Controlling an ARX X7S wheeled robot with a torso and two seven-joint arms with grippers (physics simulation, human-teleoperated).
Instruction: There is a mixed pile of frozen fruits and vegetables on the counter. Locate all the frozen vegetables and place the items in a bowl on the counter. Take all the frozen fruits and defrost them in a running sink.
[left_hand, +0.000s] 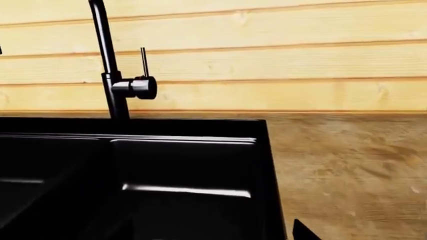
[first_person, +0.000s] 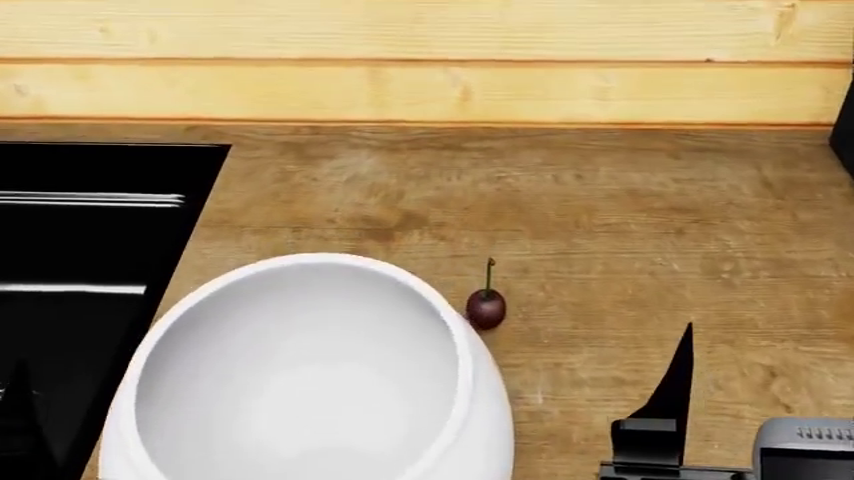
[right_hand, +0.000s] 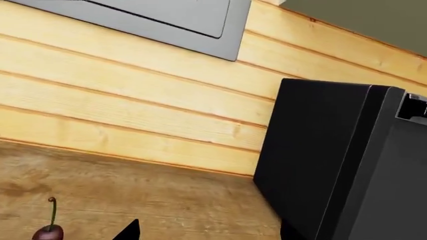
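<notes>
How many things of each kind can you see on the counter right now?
Cherry: 1
White bowl: 1, nothing showing inside it
Black appliance by the wall: 1
Total: 3 on the counter, next to the black sink with its faucet. No lemon, avocado or grapes in any view.

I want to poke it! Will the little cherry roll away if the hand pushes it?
Probably yes. The cherry is small, round and glossy on a flat counter, so a nudge would likely roll it. Its thin stem looks bendy. It is probably light too.
</notes>
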